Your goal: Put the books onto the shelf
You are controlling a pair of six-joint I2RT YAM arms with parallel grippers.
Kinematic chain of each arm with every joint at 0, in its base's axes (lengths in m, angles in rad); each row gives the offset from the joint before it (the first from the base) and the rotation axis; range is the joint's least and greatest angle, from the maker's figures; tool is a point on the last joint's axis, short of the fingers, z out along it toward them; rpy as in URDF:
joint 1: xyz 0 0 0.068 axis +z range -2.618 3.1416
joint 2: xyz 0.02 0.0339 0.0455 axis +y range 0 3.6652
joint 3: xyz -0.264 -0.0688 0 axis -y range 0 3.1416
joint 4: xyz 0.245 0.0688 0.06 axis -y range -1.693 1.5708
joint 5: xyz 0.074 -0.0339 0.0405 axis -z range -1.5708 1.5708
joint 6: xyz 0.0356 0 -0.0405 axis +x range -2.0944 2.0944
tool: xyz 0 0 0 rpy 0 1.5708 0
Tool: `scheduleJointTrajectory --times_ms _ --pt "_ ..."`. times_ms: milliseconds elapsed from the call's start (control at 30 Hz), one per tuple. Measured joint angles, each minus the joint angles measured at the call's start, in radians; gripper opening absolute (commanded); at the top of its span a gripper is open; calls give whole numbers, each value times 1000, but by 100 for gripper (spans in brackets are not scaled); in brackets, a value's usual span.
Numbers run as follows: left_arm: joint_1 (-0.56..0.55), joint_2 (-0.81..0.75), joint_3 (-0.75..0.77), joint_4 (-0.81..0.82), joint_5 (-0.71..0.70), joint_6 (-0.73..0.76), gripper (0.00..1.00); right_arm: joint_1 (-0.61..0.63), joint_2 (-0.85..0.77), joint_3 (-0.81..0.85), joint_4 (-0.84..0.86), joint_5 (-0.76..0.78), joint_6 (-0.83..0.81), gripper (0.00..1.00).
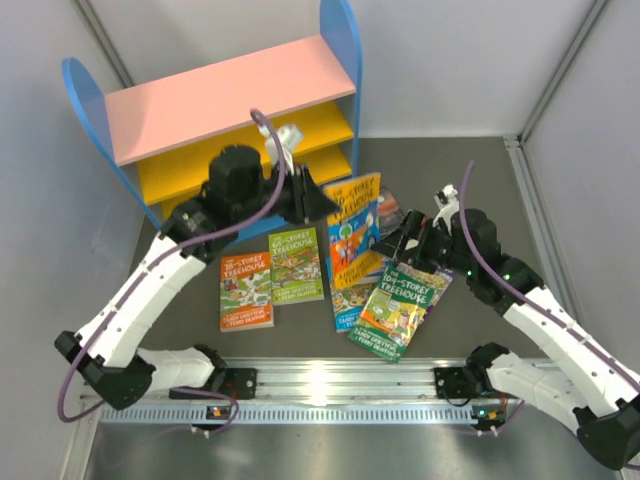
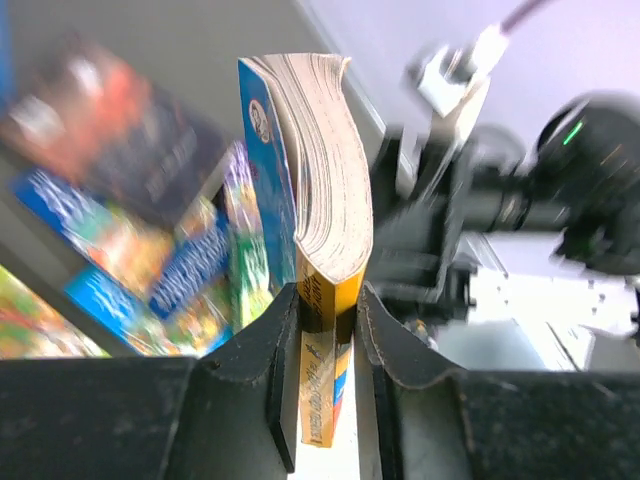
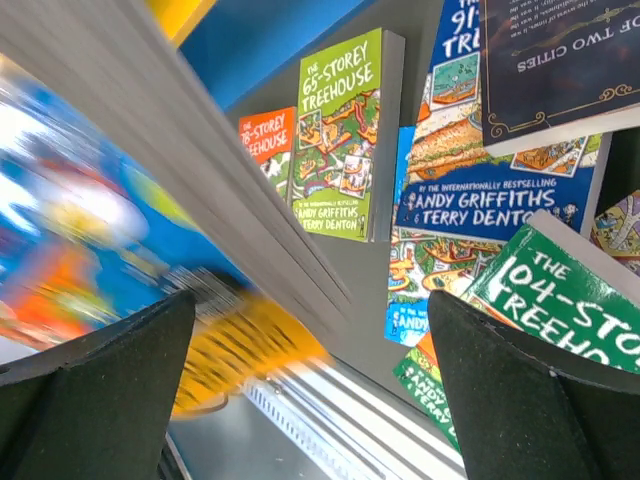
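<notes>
Clearly, the thin paperback book with a yellow-and-blue cartoon cover (image 1: pixel 353 228) stands upright before the blue-sided shelf with a pink top board (image 1: pixel 230 95), off the table. The left wrist and top external views show the left gripper (image 2: pixel 328 300) pinching one end of it. The right gripper (image 3: pixel 310 310) is spread wide and holds nothing. The cover beside it is blurred.

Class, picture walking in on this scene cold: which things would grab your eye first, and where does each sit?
First, the orange-yellow book held upright mid-table, pinched in the left tool. Behind it, far left, stands the shelf, pink top and blue sides. Bright cartoon paperbacks lie flat before the arms, and the right tool gapes open beside the held book.
</notes>
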Motion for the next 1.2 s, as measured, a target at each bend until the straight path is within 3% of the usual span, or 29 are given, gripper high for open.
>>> scheduleJointTrajectory --times_ms 100,233,400,567,767,967,1200 --pt "22 117 311 -127 -32 92 0 0 -34 -32 51 6 47 100" --pt "103 252 657 -177 -3 150 0 1 -123 -169 105 3 126 100" --pt "234 362 877 -148 52 133 0 2 -192 -245 84 3 181 100" --pt "396 481 923 18 130 8 0 4 -248 -245 47 3 189 100" --pt "538 739 1086 180 187 -158 0 6 -352 -248 -40 14 200 100" --pt "577 848 1107 237 258 -283 0 7 -399 -252 -110 24 206 100" --pt "570 863 1118 234 277 -274 0 8 -369 -253 -141 28 202 100"
